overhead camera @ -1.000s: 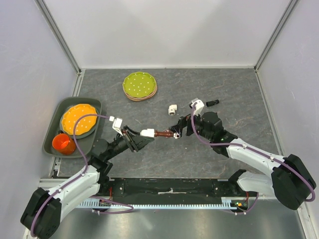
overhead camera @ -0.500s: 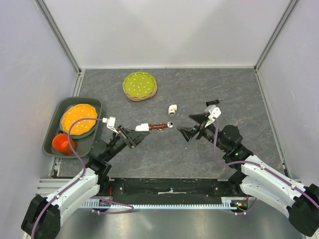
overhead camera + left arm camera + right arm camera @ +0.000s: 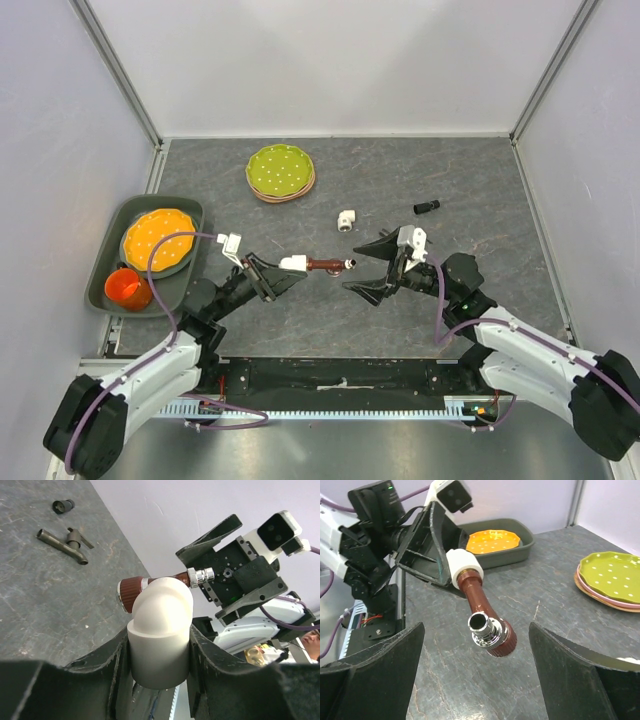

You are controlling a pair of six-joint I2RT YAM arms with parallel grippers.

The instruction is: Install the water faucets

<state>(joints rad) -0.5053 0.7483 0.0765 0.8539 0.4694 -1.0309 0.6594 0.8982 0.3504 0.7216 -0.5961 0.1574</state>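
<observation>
My left gripper (image 3: 285,268) is shut on a white elbow fitting (image 3: 294,263) and holds it above the table. The reddish-brown faucet (image 3: 324,265) sticks out of the elbow to the right, with its chrome end (image 3: 485,629) pointing at my right gripper. My right gripper (image 3: 355,268) is open wide, a finger on each side of the faucet's end, not touching it. In the left wrist view the elbow (image 3: 160,630) sits between the pads. The dark grey faucet (image 3: 65,541) lies on the table in that view; it shows only in part from the top, behind my right gripper.
A second white elbow (image 3: 346,219) and a short black cylinder (image 3: 426,207) lie on the table behind the grippers. Stacked green plates (image 3: 281,172) stand at the back. A grey tray (image 3: 190,210) at left holds an orange plate and an orange cup (image 3: 125,287).
My right gripper let go of the faucet's end, drew back to the right, then came back open around it. The left gripper kept hold of the elbow, shifting slightly.
</observation>
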